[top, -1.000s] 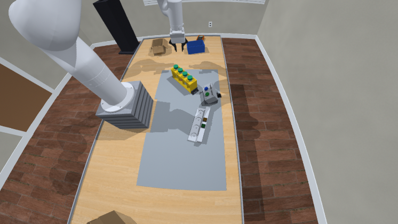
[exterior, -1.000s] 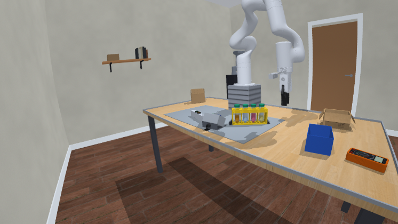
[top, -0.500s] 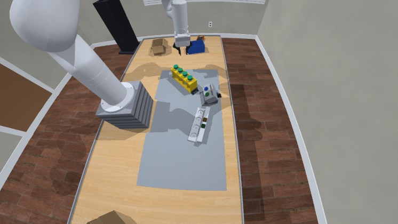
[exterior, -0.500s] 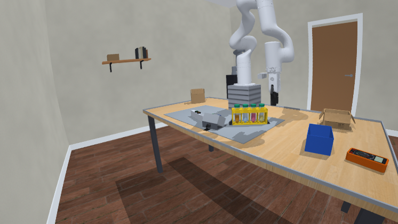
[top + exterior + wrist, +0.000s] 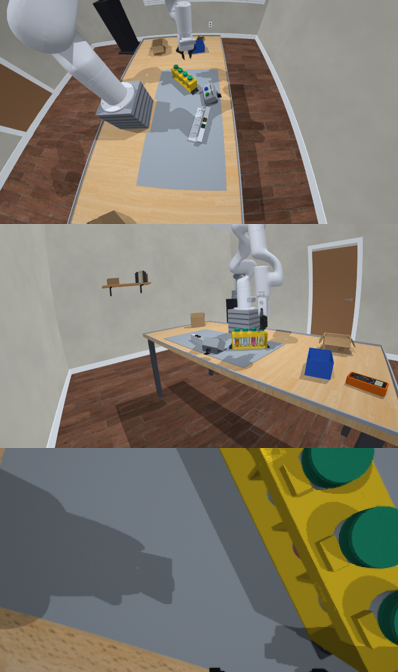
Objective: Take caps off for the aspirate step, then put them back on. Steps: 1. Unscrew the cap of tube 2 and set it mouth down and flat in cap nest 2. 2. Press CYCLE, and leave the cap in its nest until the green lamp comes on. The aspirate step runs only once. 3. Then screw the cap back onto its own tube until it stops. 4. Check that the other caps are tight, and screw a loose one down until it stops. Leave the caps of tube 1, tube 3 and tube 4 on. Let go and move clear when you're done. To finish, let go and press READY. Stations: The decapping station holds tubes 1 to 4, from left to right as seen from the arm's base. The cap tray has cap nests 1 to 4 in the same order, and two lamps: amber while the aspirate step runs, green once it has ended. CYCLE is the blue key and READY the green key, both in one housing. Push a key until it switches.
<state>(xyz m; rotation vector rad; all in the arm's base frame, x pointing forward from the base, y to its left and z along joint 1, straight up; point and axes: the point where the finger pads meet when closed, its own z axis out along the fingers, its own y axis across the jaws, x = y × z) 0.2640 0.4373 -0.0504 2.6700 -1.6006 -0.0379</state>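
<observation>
The table point(image 5: 178, 204) point(image 5: 289, 368) is broad and rectangular, its pale wood grain bordered by a grey edge. White and smooth, the arm point(image 5: 97, 74) point(image 5: 243, 290) bends in rounded tubular links above a grey base point(image 5: 143, 106) point(image 5: 232, 321) with ribbed, blocky sides. A flat, matte blue-grey mat point(image 5: 182, 161) point(image 5: 181, 338) point(image 5: 200, 573) lies on the wood. On it stands the rack point(image 5: 183, 81) point(image 5: 249, 334) point(image 5: 325, 593), a glossy yellow block with open windows; the exterior view shows four clear, round-bottomed tubes inside, with amber, pale blue, pink and yellowish contents. All four are topped by round green caps point(image 5: 184, 73) point(image 5: 245, 329) point(image 5: 375, 538), tube 2's among them; how tight they sit I cannot tell. The tray point(image 5: 198, 125) point(image 5: 196, 337), a long pale bar with four circular nests, lies on the mat, both its square lamps dark. Between rack and tray sits the housing point(image 5: 210, 96) point(image 5: 213, 344), a grey wedge with round blue and green keys. The gripper point(image 5: 186, 58) point(image 5: 263, 328) has angular black fingers parted partway, with nothing between them, in the air near the rack.
</observation>
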